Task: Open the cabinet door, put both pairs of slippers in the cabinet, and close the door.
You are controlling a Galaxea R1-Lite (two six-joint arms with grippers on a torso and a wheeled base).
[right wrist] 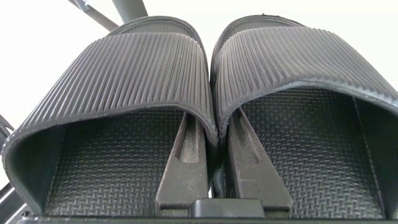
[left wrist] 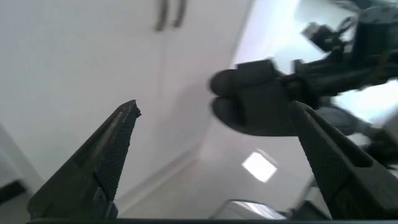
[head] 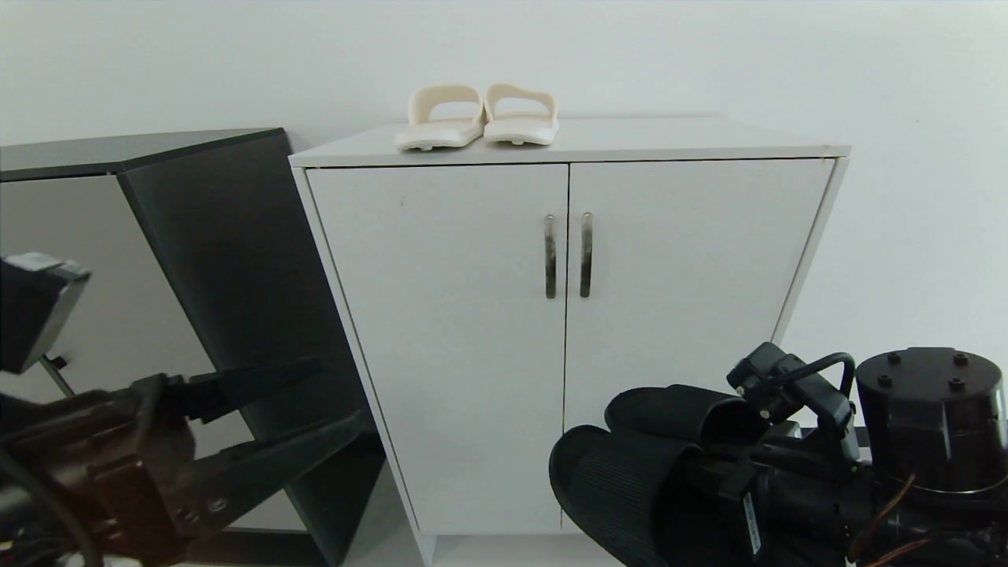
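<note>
Black slippers (head: 630, 465) hang low before the shut cabinet (head: 441, 331), clamped together by the right tool (right wrist: 213, 134), cream slippers (head: 478, 116) on top, so the wide-open, empty left tool (head: 340, 392) should take the left handle (head: 550, 257) squarely and pull in an arc.

The inside of the white cabinet (head: 441, 354) lies hidden behind two shut doors (head: 685, 276), and its foot is cut off by the head view's lower edge. The right gripper (right wrist: 214, 127) vanishes at its tips under the straps of the black slippers (head: 630, 480). The door handles (left wrist: 163, 15) are a blur in the left wrist view.
</note>
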